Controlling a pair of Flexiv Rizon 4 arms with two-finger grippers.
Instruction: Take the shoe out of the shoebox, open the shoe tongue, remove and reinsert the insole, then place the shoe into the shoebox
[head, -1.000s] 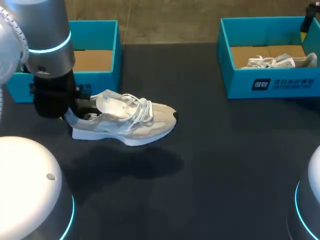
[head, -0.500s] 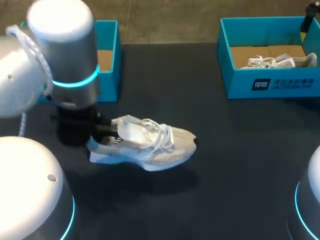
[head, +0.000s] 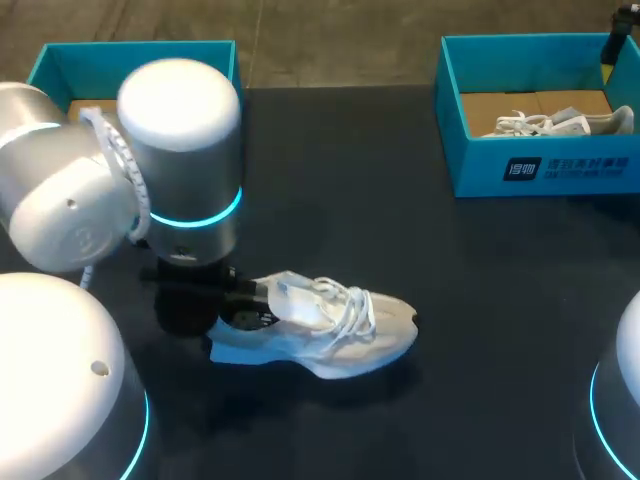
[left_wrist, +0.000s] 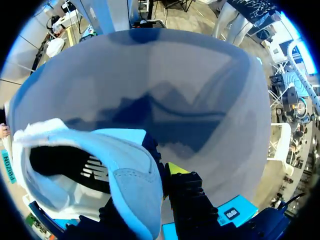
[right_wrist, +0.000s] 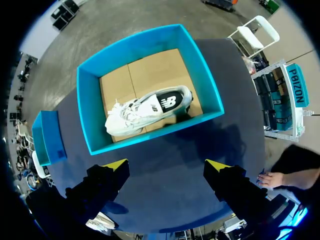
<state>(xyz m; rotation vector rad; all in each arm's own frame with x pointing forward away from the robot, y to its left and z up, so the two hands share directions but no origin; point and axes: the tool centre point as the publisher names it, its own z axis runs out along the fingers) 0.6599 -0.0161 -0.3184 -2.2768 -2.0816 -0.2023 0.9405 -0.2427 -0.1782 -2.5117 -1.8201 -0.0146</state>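
Shoe (head: 335, 330): soft matt cloth upper, gripped in the left pincer (left_wrist: 165, 172). Table (head: 480, 300) beneath it: matt, dark, smooth. Shoebox (head: 140, 52) behind it: smooth cardboard.

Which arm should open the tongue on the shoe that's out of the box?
Probably right: the right end effector is open and free, while the left end effector is shut on the shoe at its heel.

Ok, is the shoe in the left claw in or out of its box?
Out. The shoe is low over the dark table, clear of the left shoebox, with its heel gripped in the left claw.
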